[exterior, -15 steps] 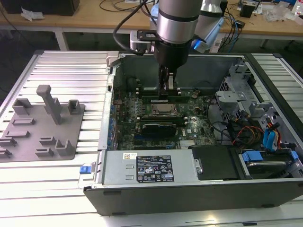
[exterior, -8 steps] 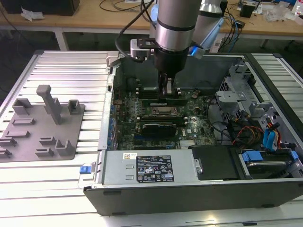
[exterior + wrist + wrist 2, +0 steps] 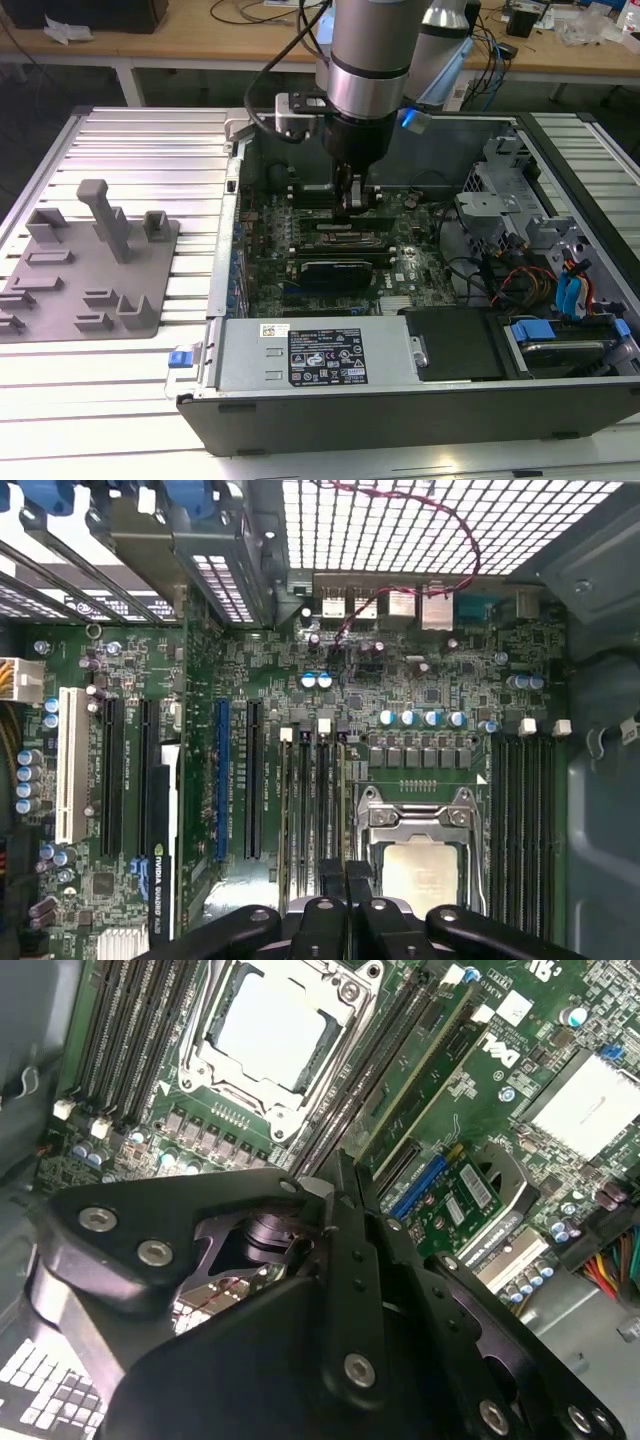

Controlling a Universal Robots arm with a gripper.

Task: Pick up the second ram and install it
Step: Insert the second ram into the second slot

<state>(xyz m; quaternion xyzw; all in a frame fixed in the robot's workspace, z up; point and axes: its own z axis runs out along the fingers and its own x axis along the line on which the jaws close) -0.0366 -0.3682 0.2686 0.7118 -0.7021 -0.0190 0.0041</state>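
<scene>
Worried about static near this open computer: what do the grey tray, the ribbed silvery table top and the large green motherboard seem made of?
The grey peg-and-slot tray looks like matte plastic: uniform dull grey, no shine. The ribbed silvery table top looks like bare aluminium: pale metallic sheen, straight grooves. The large green motherboard looks like lacquered circuit laminate: glossy green, fine traces.

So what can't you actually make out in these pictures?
The memory slots beneath the gripper: in both wrist views its own black body covers part of them.
Whether the second ram is seated: too small in the exterior view.
The grey tray: cut off at the exterior view's left edge.
</scene>
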